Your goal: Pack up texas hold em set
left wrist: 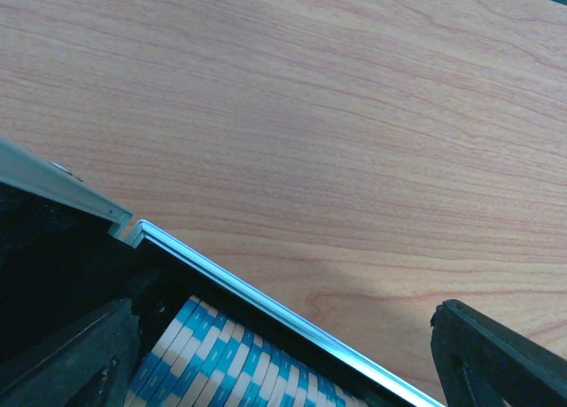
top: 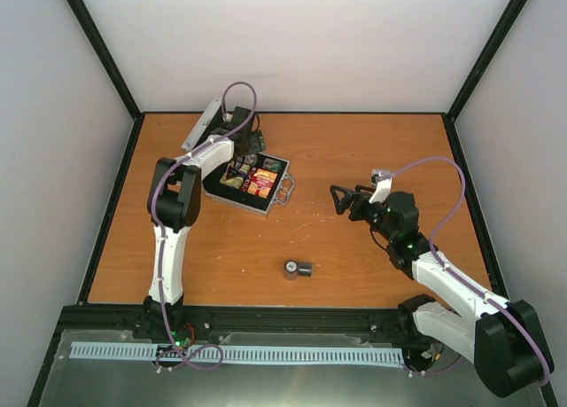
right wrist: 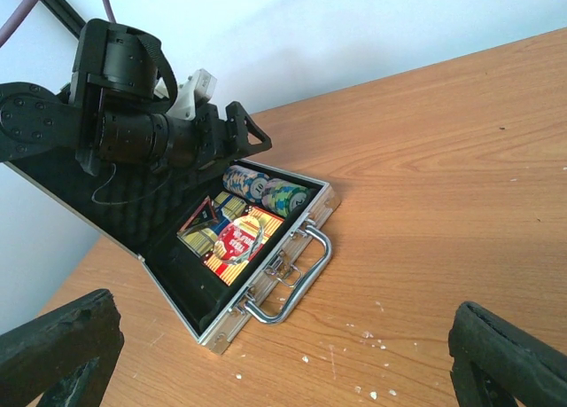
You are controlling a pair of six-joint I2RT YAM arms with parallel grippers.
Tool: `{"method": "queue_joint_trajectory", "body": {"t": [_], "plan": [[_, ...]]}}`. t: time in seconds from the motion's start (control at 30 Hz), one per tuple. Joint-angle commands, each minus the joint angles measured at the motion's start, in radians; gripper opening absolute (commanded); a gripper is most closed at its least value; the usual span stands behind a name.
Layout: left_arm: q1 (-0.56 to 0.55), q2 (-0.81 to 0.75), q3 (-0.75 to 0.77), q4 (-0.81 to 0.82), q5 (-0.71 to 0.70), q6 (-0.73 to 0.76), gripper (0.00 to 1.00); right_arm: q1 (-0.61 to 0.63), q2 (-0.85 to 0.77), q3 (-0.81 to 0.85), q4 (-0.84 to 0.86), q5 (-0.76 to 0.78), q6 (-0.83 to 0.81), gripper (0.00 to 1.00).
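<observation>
Case (top: 241,203) sits open toward the worktop's far left corner, lid (top: 199,125) raised, handle (right wrist: 292,283) turned toward the right edge. Chips (left wrist: 221,363) and card boxes (right wrist: 235,238) lie inside. Left gripper (top: 251,144) hangs over the chip end, spread wide and empty, its forearm covering part of the case in the top view. Right gripper (top: 341,197) hovers mid-table, well apart from the case, also spread wide with nothing held. 1 small dark cylinder (top: 297,269) lies alone nearer the near edge. White specks dot the wooden top (top: 372,150). White walls (top: 301,43) and black posts (top: 106,61) enclose it.
</observation>
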Motion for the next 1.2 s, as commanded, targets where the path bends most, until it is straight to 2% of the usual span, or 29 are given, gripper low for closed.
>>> {"method": "queue_joint_trajectory", "body": {"t": [0.0,0.4,1.17], "plan": [[0.004,0.016,0.036,-0.023,0.083,0.014,0.91,-0.009,-0.012,-0.005,0.025,0.000,-0.006,1.00],[0.002,0.011,0.024,-0.023,0.234,0.034,0.89,-0.008,-0.011,-0.004,0.025,-0.002,-0.006,1.00],[-0.066,0.052,0.092,-0.058,0.286,0.153,0.87,-0.008,-0.001,0.000,0.023,-0.002,-0.004,1.00]]}}
